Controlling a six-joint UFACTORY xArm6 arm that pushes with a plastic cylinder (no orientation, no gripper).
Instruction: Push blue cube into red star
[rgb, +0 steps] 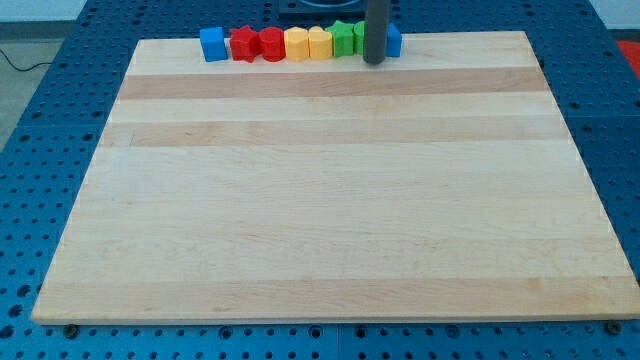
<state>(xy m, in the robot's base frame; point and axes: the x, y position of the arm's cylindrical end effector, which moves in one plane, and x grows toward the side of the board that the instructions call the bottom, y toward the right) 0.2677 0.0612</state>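
A row of blocks lines the board's top edge. The blue cube (212, 44) is at the row's left end, just left of the red star (243, 43), with a thin gap between them. My tip (375, 62) is near the row's right end, far to the right of the blue cube. The rod stands in front of a green block (359, 34) and another blue block (394, 40) and partly hides both.
Between the red star and the rod lie a second red block (271, 44), two yellow blocks (297, 44) (319, 43) and a green block (342, 38). The wooden board (330, 200) rests on a blue perforated table (60, 120).
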